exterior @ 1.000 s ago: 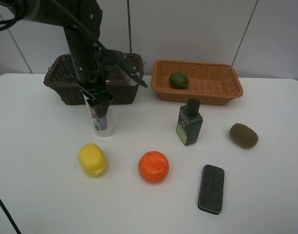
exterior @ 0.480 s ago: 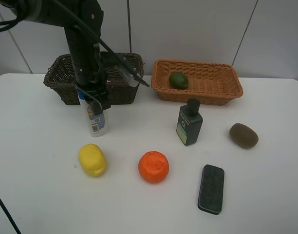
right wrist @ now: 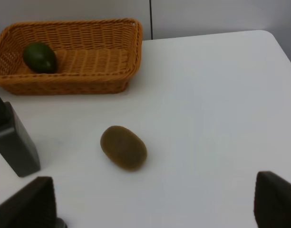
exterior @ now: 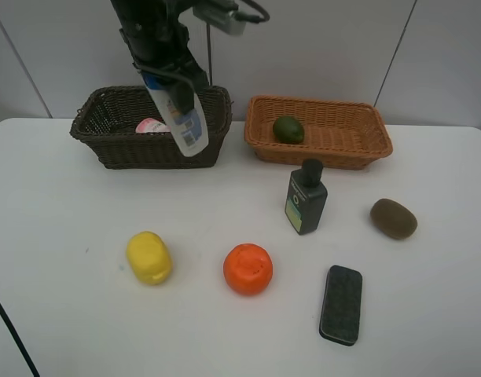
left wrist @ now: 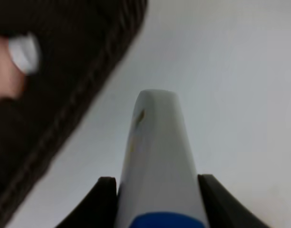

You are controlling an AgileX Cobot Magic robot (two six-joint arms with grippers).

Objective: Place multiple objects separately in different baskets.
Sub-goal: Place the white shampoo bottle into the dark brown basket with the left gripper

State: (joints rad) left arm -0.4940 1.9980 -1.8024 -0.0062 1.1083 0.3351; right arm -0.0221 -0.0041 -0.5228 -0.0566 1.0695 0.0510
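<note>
The white bottle (exterior: 183, 119), standing on the table (exterior: 67, 314) 1 second ago, now hangs tilted over the dark basket's (exterior: 107, 149) right end at the table's back edge, clamped in the left gripper (exterior: 163, 75). Release looks next. The right gripper (right wrist: 155, 202) gapes empty near the brown fruit (right wrist: 123, 147).

1. The left gripper (exterior: 162, 77) clamps the top of a white bottle (exterior: 184, 122), which hangs tilted over the front wall of the dark brown basket (exterior: 99, 145) at the table's (exterior: 60, 314) 11 o'clock.
2. A pink bottle (exterior: 150, 126) lies inside that basket.
3. The orange-tan basket (exterior: 327, 153), at 1 o'clock, holds a green fruit (exterior: 288, 129).
4. A dark green bottle (exterior: 306, 200) stands upright near the centre, with a brown fruit (exterior: 394, 218) at its 3 o'clock.
5. The yellow fruit (exterior: 149, 257) lies at 8 o'clock, the orange fruit (exterior: 247, 269) at 6 and the dark block (exterior: 341, 305) at 5.
</note>
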